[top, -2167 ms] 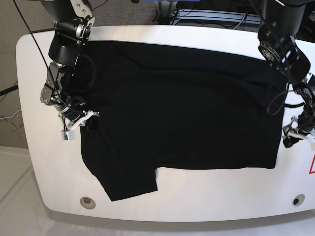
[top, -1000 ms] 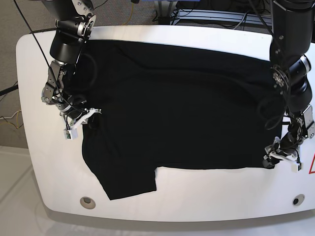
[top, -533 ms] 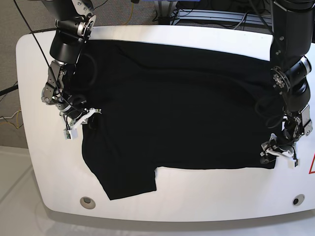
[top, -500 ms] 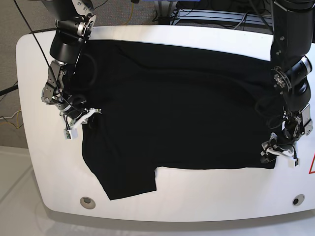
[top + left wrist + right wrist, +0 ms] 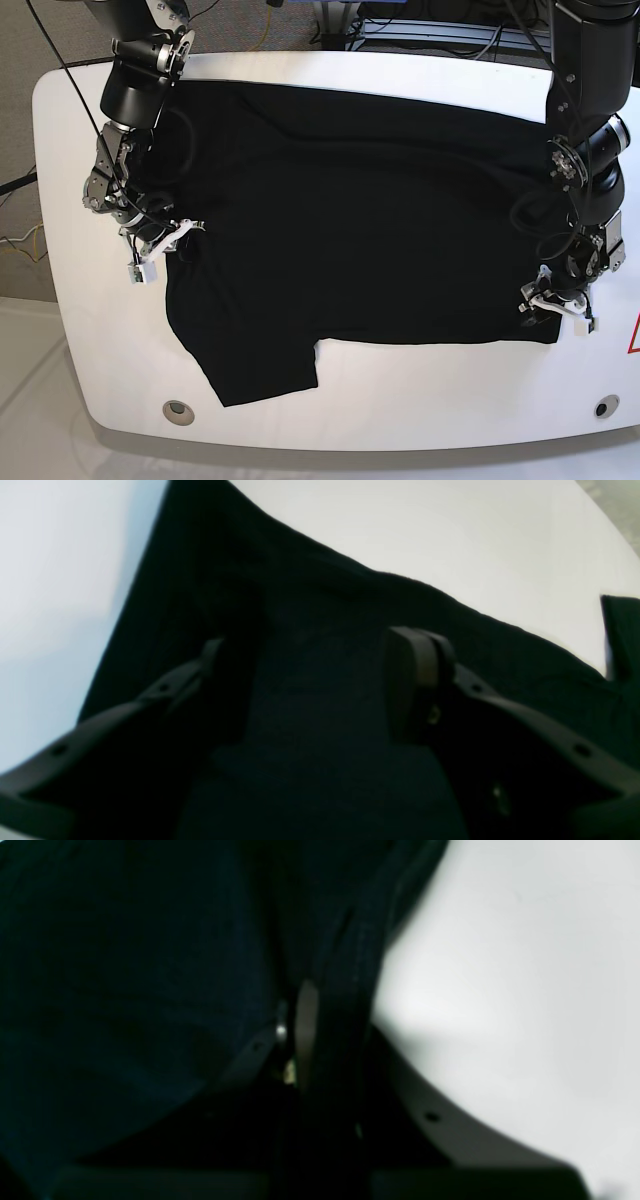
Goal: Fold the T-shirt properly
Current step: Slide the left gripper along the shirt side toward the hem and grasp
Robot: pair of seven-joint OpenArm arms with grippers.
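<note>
The black T-shirt (image 5: pixel 370 220) lies spread flat on the white table (image 5: pixel 400 410), one sleeve (image 5: pixel 265 370) pointing toward the front edge. My right gripper (image 5: pixel 165 243) is at the shirt's left edge, shut on a pinched fold of the cloth (image 5: pixel 330 990). My left gripper (image 5: pixel 552 305) sits low over the shirt's front right corner. In the left wrist view its fingers (image 5: pixel 415 680) stand apart, open, with black cloth (image 5: pixel 320 605) lying between and under them. No printed mark shows.
Two round holes (image 5: pixel 178 410) (image 5: pixel 601 407) sit near the table's front edge. A red triangle mark (image 5: pixel 634 335) is at the right edge. Cables and equipment (image 5: pixel 430 30) lie behind the table's far edge.
My left gripper has slid left and down onto the shirt's front right corner, its fingers narrowing a little. The right arm and the shirt have stayed still.
</note>
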